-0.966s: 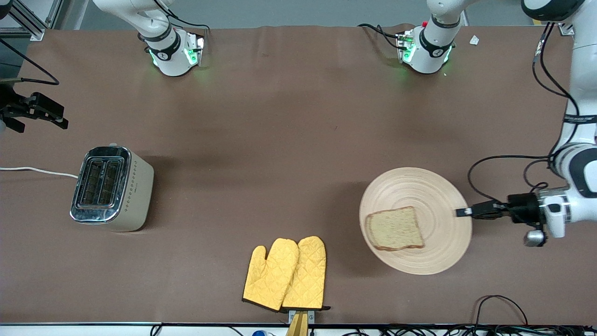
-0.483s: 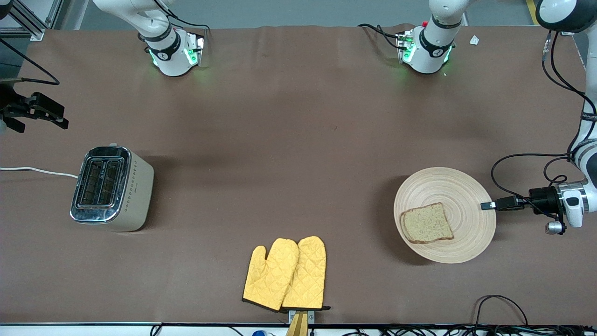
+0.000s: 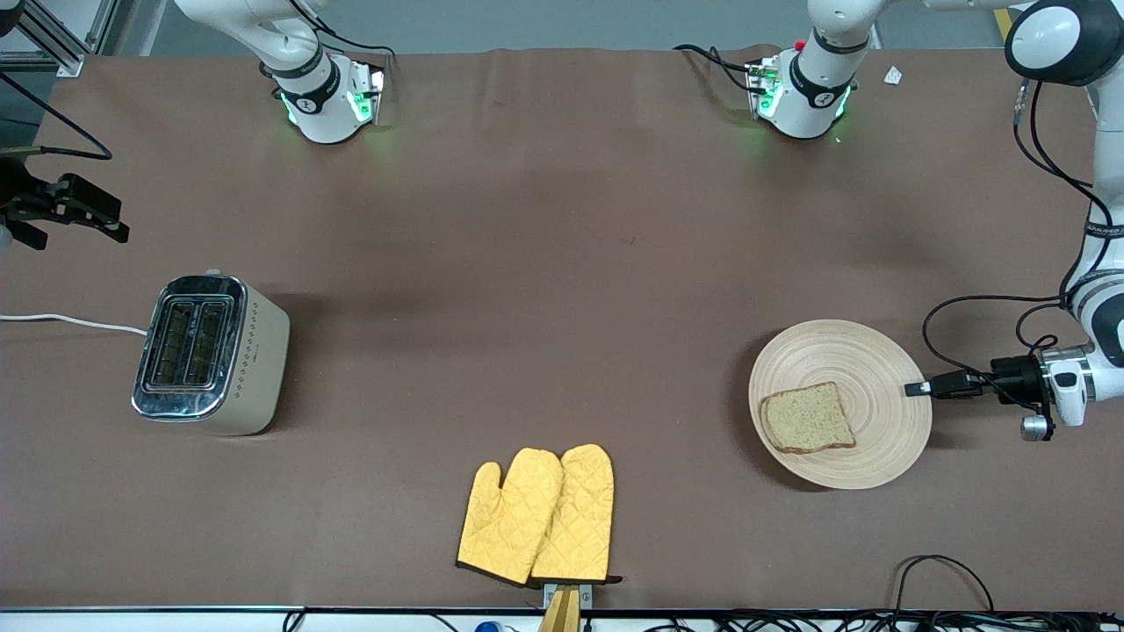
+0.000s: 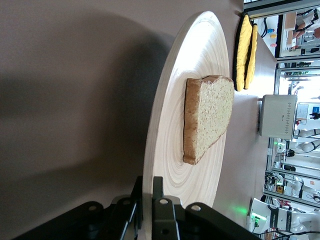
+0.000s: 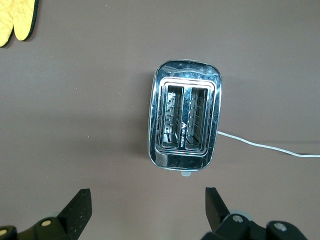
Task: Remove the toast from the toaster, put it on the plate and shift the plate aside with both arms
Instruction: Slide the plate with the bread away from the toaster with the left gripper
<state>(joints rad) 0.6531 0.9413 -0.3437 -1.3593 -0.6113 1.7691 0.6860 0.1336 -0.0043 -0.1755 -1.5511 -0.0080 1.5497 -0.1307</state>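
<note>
At the frame's left edge my right gripper (image 3: pixel 88 211) waits spread wide above the toaster (image 3: pixel 211 354); yellow oven mitts (image 3: pixel 537 515) lie bottom centre. At lower right, my left gripper (image 3: pixel 918 389) clamps the plate (image 3: pixel 878 456) rim, the toast (image 3: pixel 807 419) lying on it.

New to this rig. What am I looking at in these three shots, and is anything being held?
Two white robot arms stand at a brown table. The wide shot comes from a high camera facing them; the other two come from cameras on each wrist. The left gripper is shut on the rim of a round wooden plate, with the toast lying on it. Its wrist view shows the same plate edge-on. The right gripper is open and holds nothing; it waits above the toaster, whose slots are empty. The toaster stands toward the right arm's end of the table. A pair of yellow oven mitts lies nearer the front camera.
</note>
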